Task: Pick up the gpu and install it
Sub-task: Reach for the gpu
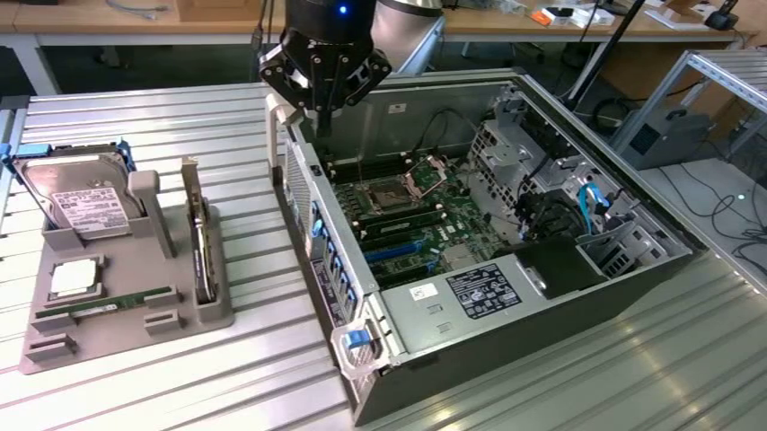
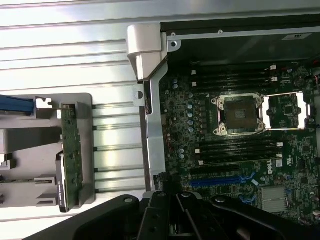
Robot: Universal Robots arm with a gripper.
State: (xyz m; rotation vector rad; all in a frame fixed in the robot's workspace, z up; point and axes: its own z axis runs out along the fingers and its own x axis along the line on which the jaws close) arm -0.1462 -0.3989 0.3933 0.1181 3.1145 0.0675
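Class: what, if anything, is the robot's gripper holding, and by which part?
Nothing. The gripper hangs with jaws shut over the rim of the computer case; the gpu stands in its grey holder.

Ribbed metal, grey plastic, bare boards.
The counter (image 1: 156, 117) is ribbed, dull-silver metal. The holder (image 1: 60, 346) looks like matt grey plastic. The computer case (image 1: 408, 112) is smooth grey sheet metal. The gpu (image 1: 204, 251) has a silvery metal rim, and the hard drive (image 1: 84, 202) bears a white paper label.
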